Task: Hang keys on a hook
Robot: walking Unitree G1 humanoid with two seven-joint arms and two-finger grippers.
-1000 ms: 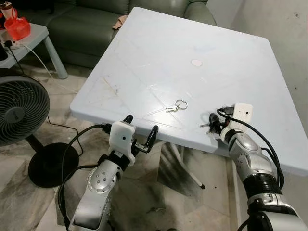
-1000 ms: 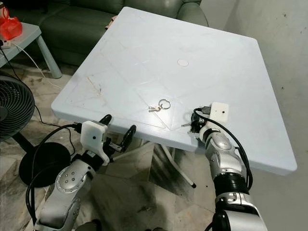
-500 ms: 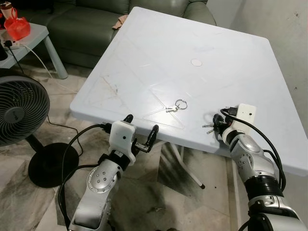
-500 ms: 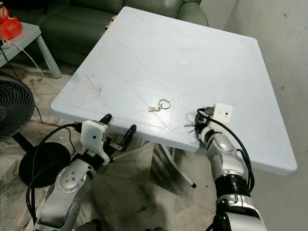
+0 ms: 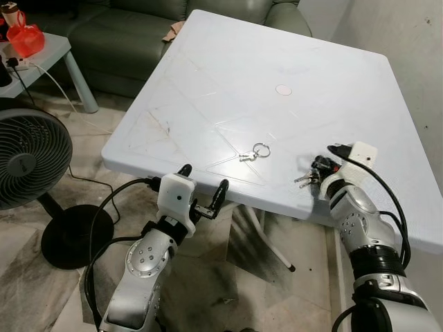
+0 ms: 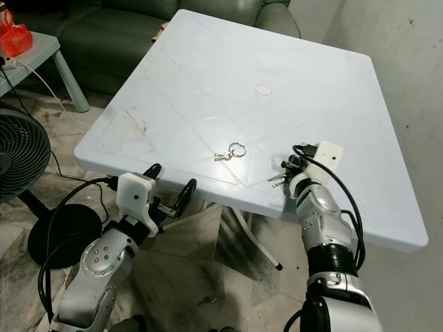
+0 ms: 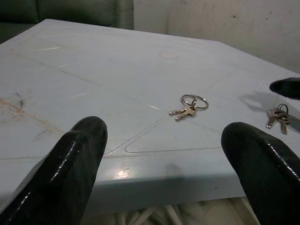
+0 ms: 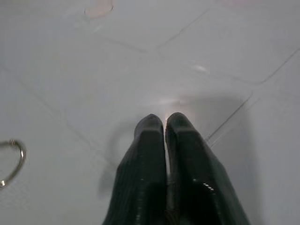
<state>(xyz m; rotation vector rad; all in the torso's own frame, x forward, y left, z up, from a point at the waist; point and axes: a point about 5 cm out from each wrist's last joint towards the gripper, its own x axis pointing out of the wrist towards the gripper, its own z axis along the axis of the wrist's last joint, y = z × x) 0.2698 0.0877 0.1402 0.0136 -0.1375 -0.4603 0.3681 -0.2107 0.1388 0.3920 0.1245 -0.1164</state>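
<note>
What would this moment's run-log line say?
right gripper: shut, over table | second keys: beside it | keys on ring: untouched | left gripper: open, idle

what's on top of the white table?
On the white table: a key ring with keys, a second key bunch at the right gripper. No hook visible.

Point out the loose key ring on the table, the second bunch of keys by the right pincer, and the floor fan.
key ring (image 5: 260, 149), left eye view, on the ring's loop.
second bunch of keys (image 7: 278, 116), left wrist view, on the key blades.
floor fan (image 5: 28, 162), left eye view, on the grille.
</note>
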